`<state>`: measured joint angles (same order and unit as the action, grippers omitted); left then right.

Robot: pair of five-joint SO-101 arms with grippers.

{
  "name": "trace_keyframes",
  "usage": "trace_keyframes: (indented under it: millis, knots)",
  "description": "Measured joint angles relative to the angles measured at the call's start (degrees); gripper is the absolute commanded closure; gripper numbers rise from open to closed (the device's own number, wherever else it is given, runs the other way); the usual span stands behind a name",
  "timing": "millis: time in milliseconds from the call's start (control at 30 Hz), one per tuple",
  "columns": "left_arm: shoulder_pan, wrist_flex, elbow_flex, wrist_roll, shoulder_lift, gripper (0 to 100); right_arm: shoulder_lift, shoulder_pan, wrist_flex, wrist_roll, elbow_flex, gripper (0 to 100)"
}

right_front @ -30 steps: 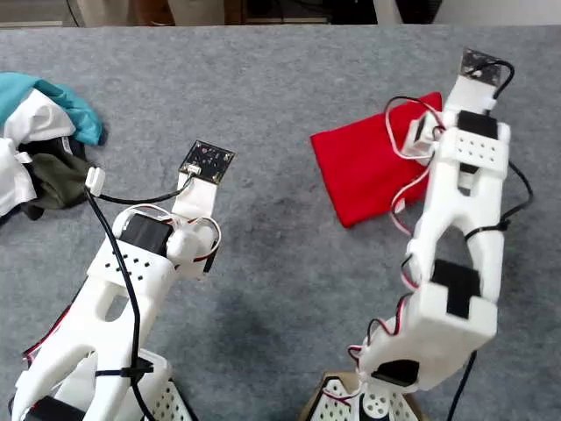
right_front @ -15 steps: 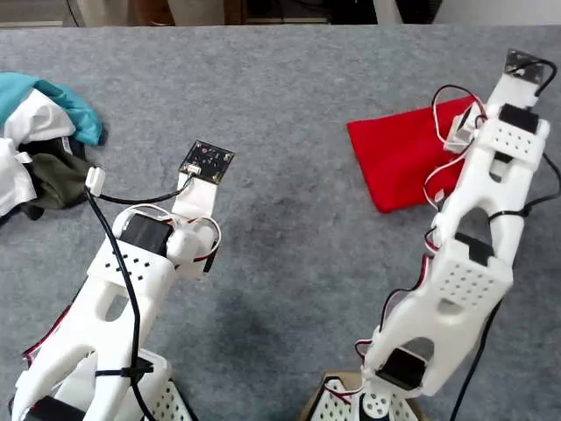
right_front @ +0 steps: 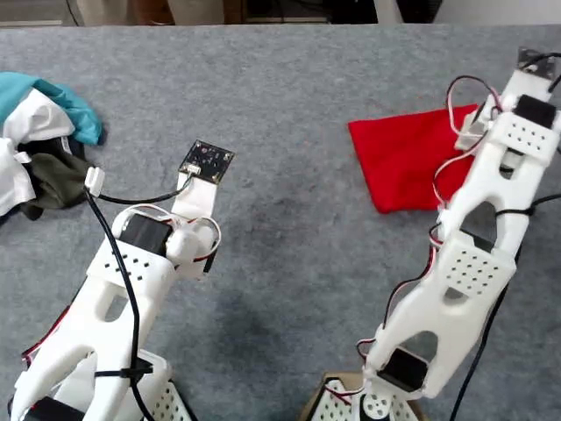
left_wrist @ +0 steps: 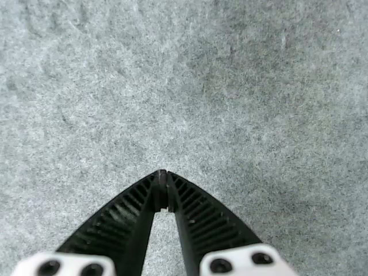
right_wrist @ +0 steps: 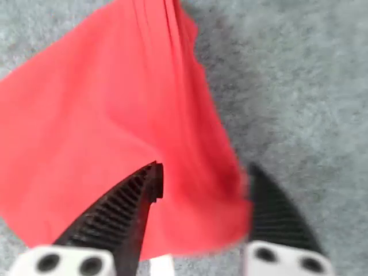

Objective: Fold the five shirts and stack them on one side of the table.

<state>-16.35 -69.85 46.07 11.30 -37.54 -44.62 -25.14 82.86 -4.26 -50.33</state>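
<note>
**Surface.** The grey felt-covered bench (right_front: pixel 280 79) carries two groups of garments, set well apart from each other.

**Item 1.** A folded red fabric shirt (right_front: pixel 399 162) lies flat at about 2 o'clock on the bench. It forms a rough rectangle set at a slant. Its 3 o'clock side is covered by the white plastic right arm (right_front: pixel 478 254), which rises from the 5 o'clock edge and leans out over the cloth.

**Item 2.** A loose heap of unfolded shirts (right_front: pixel 39 140) sits at the 9 to 10 o'clock edge. Teal fabric lies on its far side, white in the middle and dark olive toward the near side. The heap runs off the edge of the high view, and the number of garments in it cannot be told.

**Right pincer** (right_wrist: pixel 201 190)**.** Its two black ribbed fingers stand wide apart above the red shirt. One finger is over the flat of the cloth. The other is at the cloth's border, where a blurred red edge overlaps it. Whether either finger touches the fabric cannot be told, and the cloth is not clamped between them.

**Left pincer** (left_wrist: pixel 162 187)**.** Its fingers are drawn together, meeting tip to tip over bare grey felt. The white plastic left arm (right_front: pixel 123 281) rises from the 7 o'clock edge and points toward 12 to 1 o'clock. Its wrist is left of the bench centre, between the heap and the red shirt and well apart from both.
</note>
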Motion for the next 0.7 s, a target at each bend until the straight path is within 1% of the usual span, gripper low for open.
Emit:
trace_keyframes:
  millis: [67, 167, 367, 467, 500, 567, 700]
  knots:
    - [0.0, 0.0, 0.0, 0.0, 0.0, 98, 0.09, 0.09, 2.2, 1.58, -3.25, 46.9]
    - [0.0, 0.0, 0.0, 0.0, 0.0, 98, 0.09, 0.09, 5.27, 2.02, -6.59, 55.1]
    - [0.0, 0.0, 0.0, 0.0, 0.0, 98, 0.09, 0.09, 5.98, 2.02, -6.33, 85.7]
    - [0.62, 0.0, -0.09, 0.0, 0.0, 98, 0.09, 0.26, 3.34, 2.02, -3.52, 98.2]
    - [1.41, 0.0, -0.62, 0.0, 0.0, 98, 0.09, 0.26, 2.11, 2.02, -2.11, 99.8]
    - [3.52, 0.0, -2.37, 0.0, 0.0, 98, 0.09, 0.26, -0.18, 2.02, 0.97, 97.7]
    - [10.64, 0.0, -6.33, 0.0, 0.0, 98, -1.67, 0.26, -4.31, 2.02, 8.88, 98.0]
